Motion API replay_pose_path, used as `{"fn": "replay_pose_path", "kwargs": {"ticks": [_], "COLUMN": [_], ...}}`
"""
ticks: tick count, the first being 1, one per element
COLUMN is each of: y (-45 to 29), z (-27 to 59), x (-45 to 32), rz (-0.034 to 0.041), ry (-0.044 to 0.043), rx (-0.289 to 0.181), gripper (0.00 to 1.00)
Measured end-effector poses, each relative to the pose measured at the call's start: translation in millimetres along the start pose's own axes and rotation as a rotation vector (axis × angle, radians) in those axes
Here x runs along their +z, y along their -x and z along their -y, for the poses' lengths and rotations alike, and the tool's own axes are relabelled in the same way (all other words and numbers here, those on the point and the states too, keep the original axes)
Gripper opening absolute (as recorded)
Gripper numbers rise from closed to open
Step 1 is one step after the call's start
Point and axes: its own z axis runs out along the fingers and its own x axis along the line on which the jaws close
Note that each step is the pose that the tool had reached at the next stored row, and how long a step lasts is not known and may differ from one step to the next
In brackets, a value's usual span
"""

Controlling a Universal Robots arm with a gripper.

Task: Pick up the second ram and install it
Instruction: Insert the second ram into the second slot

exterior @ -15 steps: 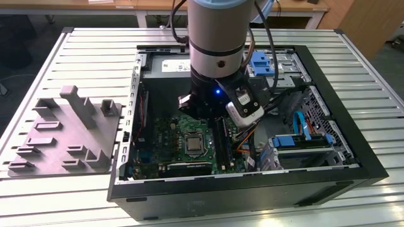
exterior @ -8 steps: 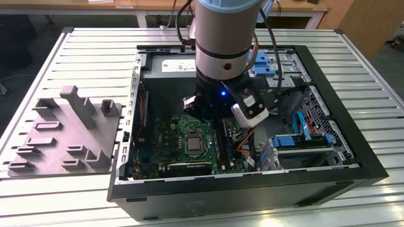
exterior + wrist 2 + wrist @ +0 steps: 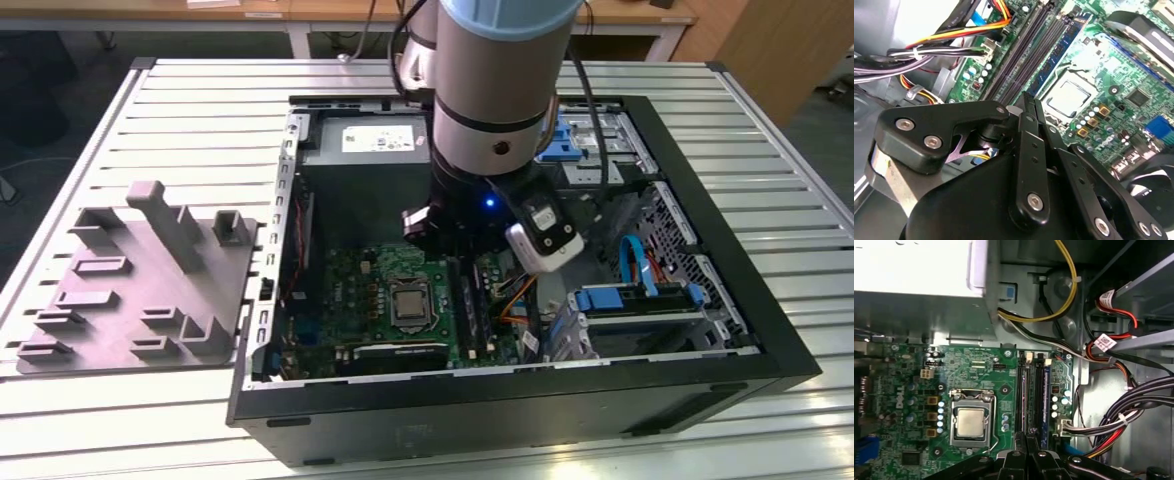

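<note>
My gripper (image 3: pixel 465 262) is down inside the open computer case (image 3: pixel 534 385), over the motherboard's memory slots (image 3: pixel 1019 395). Its fingers (image 3: pixel 1026 107) are drawn together, shut on the second ram (image 3: pixel 1059 50), a thin blue-green stick that runs out from between them along the slot bank on the side nearer the processor socket (image 3: pixel 971 422). In the first wrist view the second ram (image 3: pixel 1030 395) shows edge-on, in line with the gripper (image 3: pixel 1027 437). It sits low at slot height; I cannot tell whether it is seated. Another blue stick (image 3: pixel 1046 395) stands in a slot farther from the socket.
Bundled power cables (image 3: pixel 1124 420) crowd the side of the slots away from the socket. The power supply (image 3: pixel 367 140) fills the case's far end and blue drive bays (image 3: pixel 634 298) line the exterior view's right. A grey fixture (image 3: pixel 147 290) lies on the table left of the case.
</note>
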Motion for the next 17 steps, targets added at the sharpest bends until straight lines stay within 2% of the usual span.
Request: {"fn": "replay_pose_path", "kwargs": {"ticks": [9, 17], "y": [2.1, 2.0], "z": [0.4, -1.9], "x": [11.5, 16.9], "rz": [-0.0005, -0.0004], "ry": [-0.0002, 0.0015], "rx": [0.0, 0.0], "gripper": [0.12, 0.12]}}
